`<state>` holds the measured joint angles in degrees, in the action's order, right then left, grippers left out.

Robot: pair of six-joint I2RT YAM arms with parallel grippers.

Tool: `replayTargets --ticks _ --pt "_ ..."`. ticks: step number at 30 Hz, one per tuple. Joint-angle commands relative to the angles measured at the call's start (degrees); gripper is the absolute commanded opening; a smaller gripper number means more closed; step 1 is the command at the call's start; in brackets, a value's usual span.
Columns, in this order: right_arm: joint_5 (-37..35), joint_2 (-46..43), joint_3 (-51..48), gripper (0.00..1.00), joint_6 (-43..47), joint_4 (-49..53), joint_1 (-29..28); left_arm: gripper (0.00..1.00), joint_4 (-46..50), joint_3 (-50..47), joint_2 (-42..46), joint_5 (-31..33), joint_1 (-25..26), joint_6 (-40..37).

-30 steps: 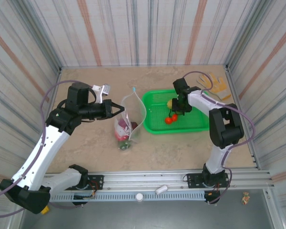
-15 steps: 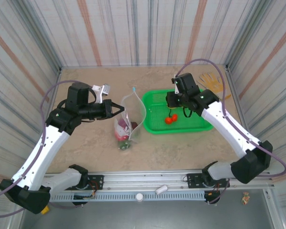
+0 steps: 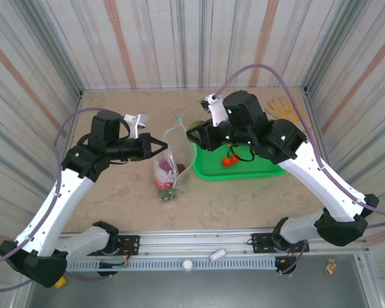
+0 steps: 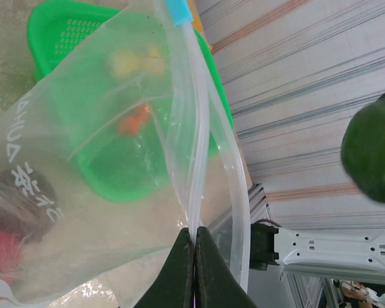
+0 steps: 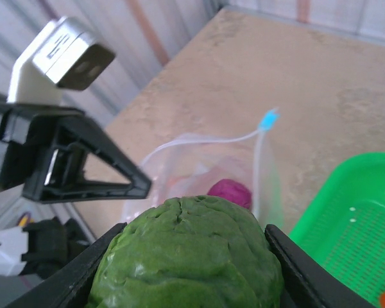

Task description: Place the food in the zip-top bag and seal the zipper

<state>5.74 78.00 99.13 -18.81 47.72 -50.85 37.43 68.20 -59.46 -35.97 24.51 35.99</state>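
Note:
The clear zip-top bag [image 3: 174,157] stands open on the table, its mouth upward. My left gripper [image 3: 159,146] is shut on the bag's rim [image 4: 194,212], holding that side up. The zipper's light blue slider [image 4: 178,11] sits at the far end of the mouth [image 5: 268,118]. Magenta food [image 5: 230,191] and red food [image 3: 170,173] lie inside the bag. My right gripper [image 3: 194,133] is shut on a green leafy piece of food [image 5: 189,256], held just above and to the right of the bag's mouth. Red food [image 3: 228,160] lies in the green basket.
The green mesh basket [image 3: 260,168] sits right of the bag, close to it. A tan glove [image 3: 286,110] lies in the back right corner. Striped walls enclose the table on three sides. The left gripper's black fingers [image 5: 83,173] stand beside the bag's mouth.
My right arm has swung left from the basket toward the bag's mouth, carrying the green piece. The left arm and the bag have not moved.

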Motion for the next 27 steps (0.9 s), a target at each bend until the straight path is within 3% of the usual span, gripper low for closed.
replayTargets --ticks 1,16,27 --pt "1.80 3.47 0.84 0.48 -0.09 3.54 -2.02 0.00 0.36 1.93 0.17 0.42 0.35 0.15" --pt "-7.10 15.06 4.93 0.45 -1.70 10.19 -5.84 0.00 -0.05 1.86 -0.31 -0.25 0.36 0.38" --pt "-7.68 22.02 6.02 0.46 -10.59 7.54 -5.77 0.00 -1.22 0.62 -0.04 0.23 1.24 0.93"
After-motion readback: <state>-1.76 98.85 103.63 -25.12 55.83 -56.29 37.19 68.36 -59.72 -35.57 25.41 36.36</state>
